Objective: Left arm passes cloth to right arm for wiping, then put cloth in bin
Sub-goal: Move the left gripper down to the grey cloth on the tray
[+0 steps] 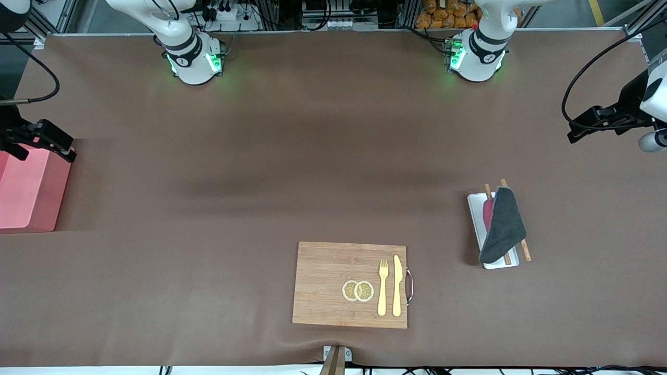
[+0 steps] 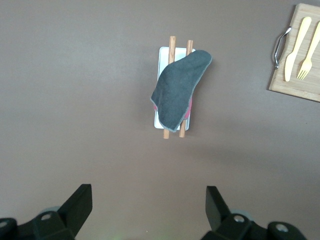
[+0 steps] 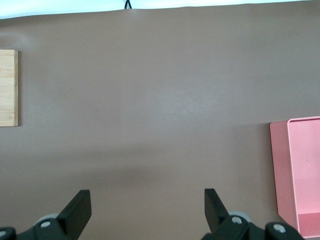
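Observation:
The charcoal-grey cloth (image 1: 503,225) lies draped over a white oblong tray (image 1: 475,205) toward the left arm's end of the table, covering two wooden chopsticks (image 1: 525,250) and a red item (image 1: 488,211). It also shows in the left wrist view (image 2: 177,90). My left gripper (image 2: 148,192) is open and empty, high over bare table at that end, apart from the cloth. The salmon-pink bin (image 1: 26,192) stands at the right arm's end and shows in the right wrist view (image 3: 300,170). My right gripper (image 3: 147,195) is open and empty, up beside the bin.
A wooden cutting board (image 1: 328,281) lies near the front edge at mid-table. It carries two lemon slices (image 1: 358,290), a yellow fork (image 1: 383,291) and a yellow knife (image 1: 397,286). The brown table mat (image 1: 312,156) covers the table.

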Action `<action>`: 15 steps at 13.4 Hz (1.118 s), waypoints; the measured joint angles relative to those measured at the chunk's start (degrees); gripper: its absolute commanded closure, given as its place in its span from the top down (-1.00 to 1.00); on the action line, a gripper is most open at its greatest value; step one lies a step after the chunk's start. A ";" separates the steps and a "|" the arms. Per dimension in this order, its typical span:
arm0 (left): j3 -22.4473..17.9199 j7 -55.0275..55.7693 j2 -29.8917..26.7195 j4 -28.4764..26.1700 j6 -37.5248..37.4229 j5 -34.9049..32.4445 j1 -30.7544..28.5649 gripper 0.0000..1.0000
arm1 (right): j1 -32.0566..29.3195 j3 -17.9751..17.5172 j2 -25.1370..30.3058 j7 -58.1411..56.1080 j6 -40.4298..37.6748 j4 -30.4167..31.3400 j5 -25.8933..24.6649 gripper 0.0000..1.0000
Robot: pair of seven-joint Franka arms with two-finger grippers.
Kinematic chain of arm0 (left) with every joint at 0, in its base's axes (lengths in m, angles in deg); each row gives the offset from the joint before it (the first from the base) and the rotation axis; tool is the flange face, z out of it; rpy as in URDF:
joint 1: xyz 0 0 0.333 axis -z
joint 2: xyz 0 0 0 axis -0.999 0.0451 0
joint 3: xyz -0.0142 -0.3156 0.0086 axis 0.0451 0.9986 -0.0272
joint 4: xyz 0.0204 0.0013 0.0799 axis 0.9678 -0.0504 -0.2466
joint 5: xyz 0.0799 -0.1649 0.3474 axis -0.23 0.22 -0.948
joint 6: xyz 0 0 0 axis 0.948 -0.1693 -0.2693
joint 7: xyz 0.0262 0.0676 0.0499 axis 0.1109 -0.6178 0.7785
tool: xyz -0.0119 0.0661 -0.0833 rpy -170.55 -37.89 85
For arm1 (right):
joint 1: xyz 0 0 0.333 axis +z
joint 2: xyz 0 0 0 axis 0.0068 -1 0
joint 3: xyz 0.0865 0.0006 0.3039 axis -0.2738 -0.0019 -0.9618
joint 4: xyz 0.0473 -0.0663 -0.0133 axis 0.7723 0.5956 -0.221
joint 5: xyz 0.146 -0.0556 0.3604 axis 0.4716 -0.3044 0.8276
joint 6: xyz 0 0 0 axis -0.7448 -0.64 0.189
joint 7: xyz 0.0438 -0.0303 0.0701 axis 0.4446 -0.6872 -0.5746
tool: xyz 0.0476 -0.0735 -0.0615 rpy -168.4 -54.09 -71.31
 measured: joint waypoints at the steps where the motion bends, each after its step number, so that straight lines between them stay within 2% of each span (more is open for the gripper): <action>1: 0.00 0.00 0.01 0.04 -0.15 0.00 0.00 1.00 | 0.00 0.02 -0.02 0.00 0.04 -0.25 -0.01 1.00; 4: 0.01 0.00 0.43 0.45 -0.54 0.00 0.12 1.00 | -0.01 0.11 -0.43 0.00 0.07 -1.52 -0.02 1.00; 6: 0.14 0.00 2.63 0.49 -0.36 0.00 0.38 1.00 | -0.02 0.13 -0.56 0.00 0.05 -1.62 -0.02 1.00; 12: 0.52 0.00 19.56 -0.25 14.19 -0.01 0.62 1.00 | -0.08 0.28 -0.91 0.02 0.03 -1.91 -0.02 1.00; 15: 0.51 0.00 23.76 -0.66 17.14 -0.60 0.61 1.00 | -0.23 0.32 -1.01 0.02 -0.02 -1.91 -0.02 1.00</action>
